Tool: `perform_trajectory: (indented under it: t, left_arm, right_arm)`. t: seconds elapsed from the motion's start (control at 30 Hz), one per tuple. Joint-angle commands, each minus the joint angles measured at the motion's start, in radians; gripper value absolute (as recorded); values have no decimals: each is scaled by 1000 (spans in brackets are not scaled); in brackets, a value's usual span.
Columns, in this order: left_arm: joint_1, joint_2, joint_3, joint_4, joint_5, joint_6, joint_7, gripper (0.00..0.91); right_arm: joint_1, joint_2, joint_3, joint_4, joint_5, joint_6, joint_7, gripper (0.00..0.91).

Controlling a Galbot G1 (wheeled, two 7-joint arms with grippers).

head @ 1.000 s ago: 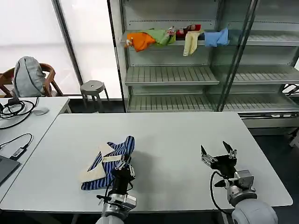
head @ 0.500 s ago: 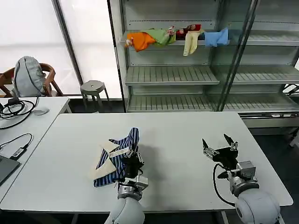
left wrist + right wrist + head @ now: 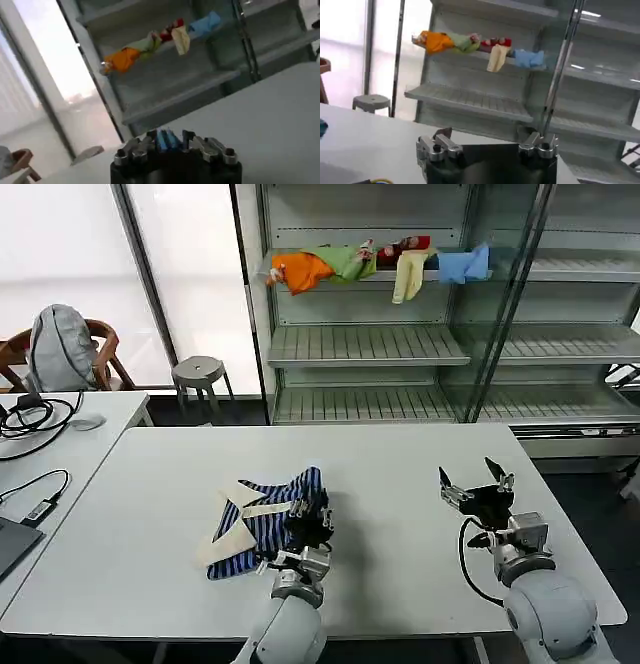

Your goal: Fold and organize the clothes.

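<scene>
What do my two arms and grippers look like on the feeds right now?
Both arms have rounded light-grey shells with silver wrist sections. The left gripper and right gripper are black, with black-tipped metal fingers. A black cable loops beside the right wrist.

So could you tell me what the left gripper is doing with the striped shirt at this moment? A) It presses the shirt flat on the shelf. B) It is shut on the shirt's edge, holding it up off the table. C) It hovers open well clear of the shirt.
B: the left gripper is shut on the striped shirt, with blue fabric pinched between its fingers and that edge raised off the white table; the right gripper waits open.
</scene>
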Motion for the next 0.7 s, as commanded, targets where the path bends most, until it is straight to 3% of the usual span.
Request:
perform_trajectory:
  t: [0.03, 0.23, 0.33, 0.43, 0.53, 0.7]
  left_arm:
    - [30, 92, -58, -214, -282, -202, 174, 907]
    - [36, 211, -335, -256, -389, -252, 191, 907]
    - [82, 318, -635, -145, -450, -412, 316, 907]
    - [130, 368, -802, -47, -529, -485, 427, 907]
    - [180, 384, -870, -3, -589, -498, 431, 907]
    - [243, 381, -862, -8, -589, -500, 430, 907]
  right_arm:
    - [37, 12, -21, -38, -8, 52, -2, 907]
    - [59, 26, -55, -54, -19, 67, -9, 907]
    - [71, 45, -92, -64, -35, 87, -5, 907]
    - [82, 65, -130, -75, -45, 96, -1, 907]
    - [97, 85, -165, -98, -60, 111, 3, 907]
    - [127, 105, -217, -131, -71, 117, 18, 907]
